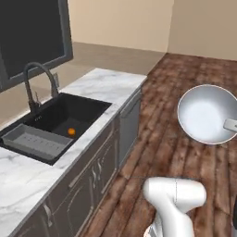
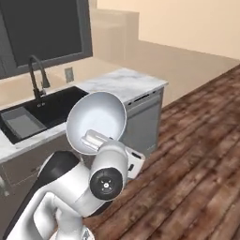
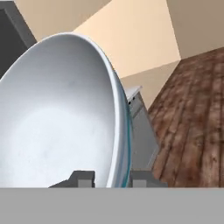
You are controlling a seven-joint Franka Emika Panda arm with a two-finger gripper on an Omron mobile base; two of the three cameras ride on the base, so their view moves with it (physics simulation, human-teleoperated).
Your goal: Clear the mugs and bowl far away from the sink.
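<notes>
The gripper (image 3: 113, 179) is pinched down on the rim of the bowl (image 3: 57, 118), one finger inside the rim and one outside, so the jaws stand only a narrow gap apart with the wall of the bowl between them. The bowl rises straight off the fingertips, tipped on edge, its whitish inside turned sideways. In the left base view the bowl (image 1: 206, 113) hangs in the air over the wood floor (image 1: 162, 152), well off to the right of the sink (image 1: 55, 122), beyond the counter (image 1: 109, 85) edge. In the right base view the bowl (image 2: 96, 122) sits just above the arm's wrist, in front of the cabinets (image 2: 145, 122). A small orange thing (image 1: 71, 132) lies in the sink, beside the grey tray (image 1: 34, 141). The faucet (image 1: 34, 85) stands at the sink's back edge.
</notes>
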